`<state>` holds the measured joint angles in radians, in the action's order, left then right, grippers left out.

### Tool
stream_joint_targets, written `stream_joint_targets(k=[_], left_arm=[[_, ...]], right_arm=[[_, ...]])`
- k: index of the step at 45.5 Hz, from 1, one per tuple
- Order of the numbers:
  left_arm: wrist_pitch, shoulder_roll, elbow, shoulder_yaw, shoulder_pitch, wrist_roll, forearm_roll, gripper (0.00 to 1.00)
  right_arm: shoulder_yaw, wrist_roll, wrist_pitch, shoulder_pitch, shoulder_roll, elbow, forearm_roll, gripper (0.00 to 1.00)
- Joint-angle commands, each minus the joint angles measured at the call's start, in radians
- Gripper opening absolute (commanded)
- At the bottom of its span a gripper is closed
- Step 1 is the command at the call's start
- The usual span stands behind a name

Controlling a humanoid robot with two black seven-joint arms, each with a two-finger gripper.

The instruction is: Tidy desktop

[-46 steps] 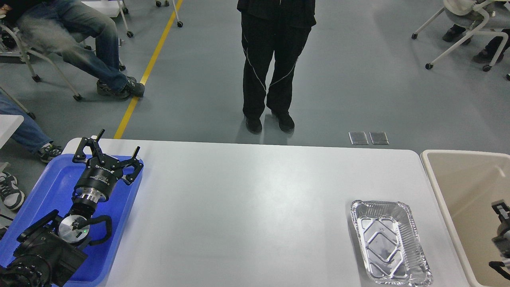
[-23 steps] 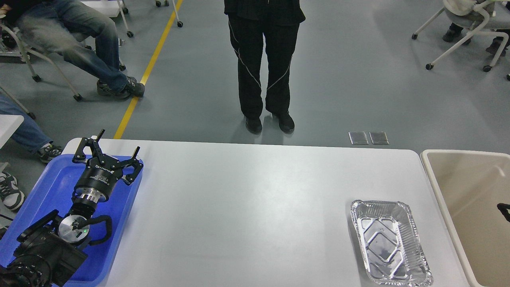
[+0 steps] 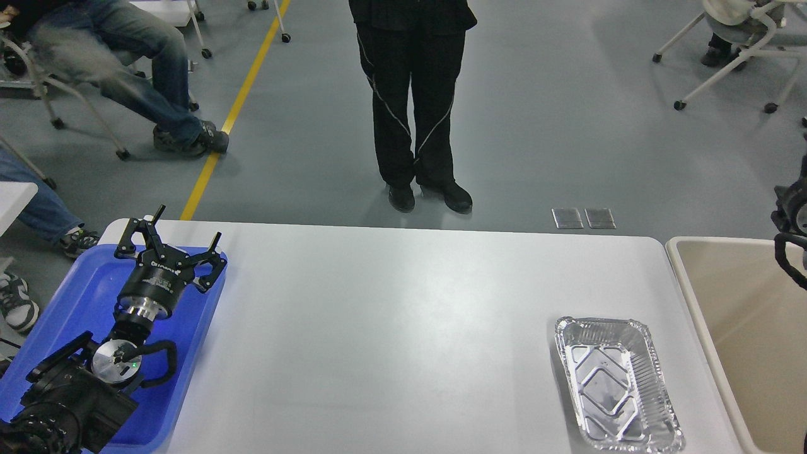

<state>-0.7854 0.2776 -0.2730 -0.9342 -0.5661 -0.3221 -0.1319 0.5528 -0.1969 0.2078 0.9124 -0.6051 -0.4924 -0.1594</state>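
White, glossy, round-cornered desk (image 3: 403, 328) is filling the near view. Nearest right, a ribbed silver foil tray (image 3: 616, 384) is lying on it. Left, over a blue plastic tray (image 3: 75, 296), the left tool (image 3: 173, 236) is hovering, fingers spread, holding nothing. Right tool's state cannot be told.

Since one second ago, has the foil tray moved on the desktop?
No. The foil tray lies in the same spot on the desktop, with the same gap to the beige bin beside it.
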Motion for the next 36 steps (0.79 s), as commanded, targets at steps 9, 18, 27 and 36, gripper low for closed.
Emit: stream_joint_targets(k=[9, 18, 27, 36], left_arm=[[0.0, 0.0, 0.0, 0.0, 0.0, 0.0, 0.0, 1.0], [0.0, 0.0, 0.0, 0.0, 0.0, 0.0, 0.0, 1.0], [0.0, 0.0, 0.0, 0.0, 0.0, 0.0, 0.0, 1.0], [0.0, 0.0, 0.0, 0.0, 0.0, 0.0, 0.0, 1.0]], right_arm=[[0.188, -0.188, -0.1, -0.007, -0.008, -0.228, -0.005, 1.0], [0.26, -0.237, -0.172, -0.092, 0.041, -0.304, -0.005, 1.0], [0.286, -0.3, -0.22, -0.211, 0.133, -0.308, -0.015, 1.0], [0.271, -0.319, -0.225, -0.302, 0.195, -0.281, -0.063, 1.0]])
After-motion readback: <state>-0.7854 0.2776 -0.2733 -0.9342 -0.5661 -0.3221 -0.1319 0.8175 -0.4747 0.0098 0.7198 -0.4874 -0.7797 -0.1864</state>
